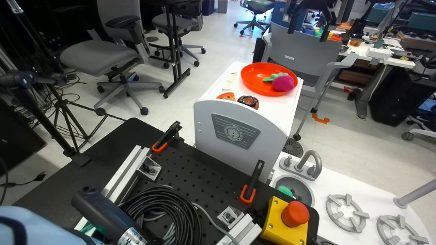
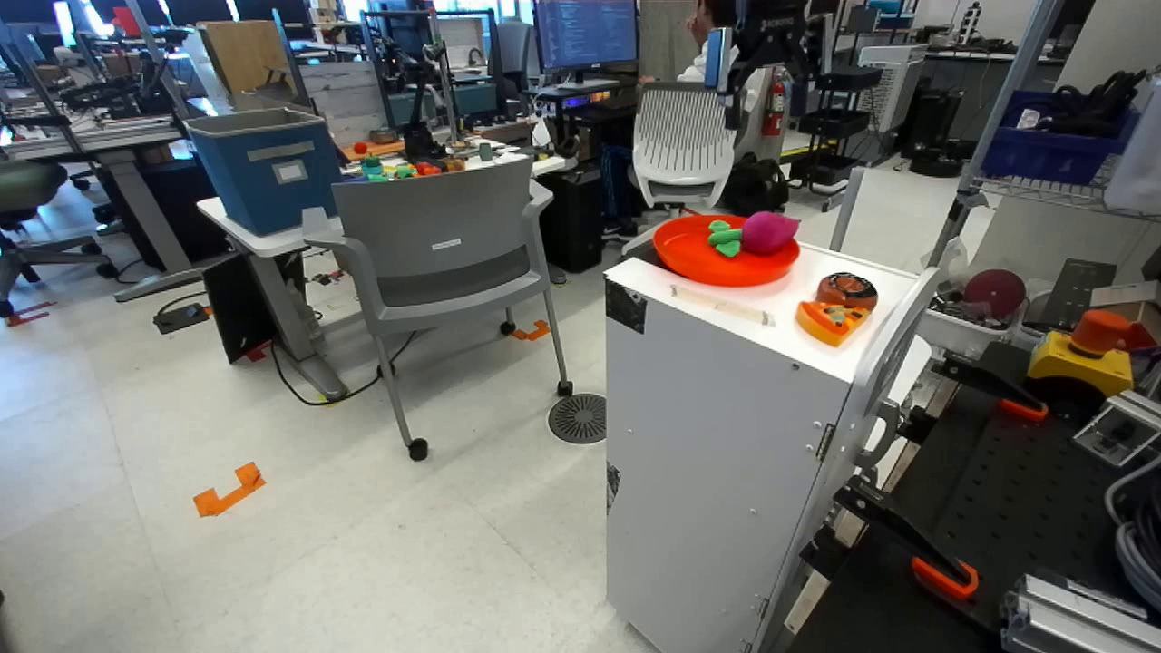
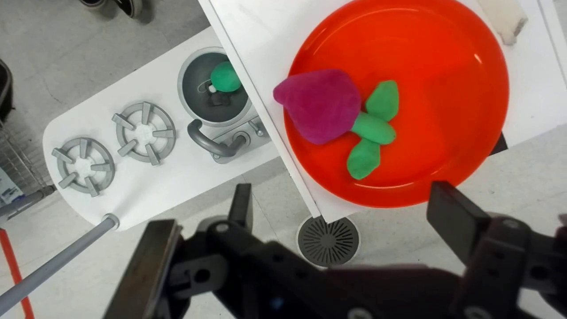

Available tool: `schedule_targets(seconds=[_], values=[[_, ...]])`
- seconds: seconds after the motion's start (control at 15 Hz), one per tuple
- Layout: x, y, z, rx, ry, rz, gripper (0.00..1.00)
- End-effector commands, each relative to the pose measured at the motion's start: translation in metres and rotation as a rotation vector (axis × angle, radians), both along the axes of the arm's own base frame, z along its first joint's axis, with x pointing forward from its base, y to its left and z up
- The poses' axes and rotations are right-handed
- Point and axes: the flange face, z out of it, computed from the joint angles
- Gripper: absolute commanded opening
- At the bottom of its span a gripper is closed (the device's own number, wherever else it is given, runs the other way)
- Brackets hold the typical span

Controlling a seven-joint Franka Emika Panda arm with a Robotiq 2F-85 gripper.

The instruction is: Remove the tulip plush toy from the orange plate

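Note:
The tulip plush toy, with a magenta bulb, green stem and green leaves, lies on its side on the orange plate. Its bulb reaches over the plate's rim in the wrist view. Both exterior views show the same plush toy resting toward one side of the plate, on a white cabinet top. High above and off to the side of the plate hangs my gripper. Its fingers stand wide apart with nothing between them, and it touches neither plush nor plate.
Beside the plate on the cabinet top sit a brown toy donut and a toy pizza slice. A grey arched panel rises at the cabinet's edge. Close by are a toy sink with a faucet and a grey chair.

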Motion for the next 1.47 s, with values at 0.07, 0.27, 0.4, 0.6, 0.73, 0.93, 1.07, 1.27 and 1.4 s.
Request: schedule_targets(seconds=[0.07,0.27,0.4,0.6,0.73,0.93,1.07,1.27,1.4], values=[[0.012,0.002,0.002,-0.007,-0.032,-0.028,1.0],[0.012,0.008,-0.001,-0.015,-0.044,-0.046,1.0],[0.01,0.016,-0.003,-0.01,-0.027,-0.058,1.0],[0.008,0.029,-0.006,-0.002,-0.023,-0.079,1.0],[0.006,0.033,-0.008,-0.006,-0.023,-0.08,1.0],[0.002,0.035,-0.016,-0.017,-0.016,-0.09,1.0],[-0.003,0.033,-0.022,-0.021,-0.008,-0.095,1.0],[-0.008,0.029,-0.031,-0.028,-0.003,-0.096,1.0],[-0.01,0.027,-0.036,-0.027,-0.004,-0.097,1.0]])
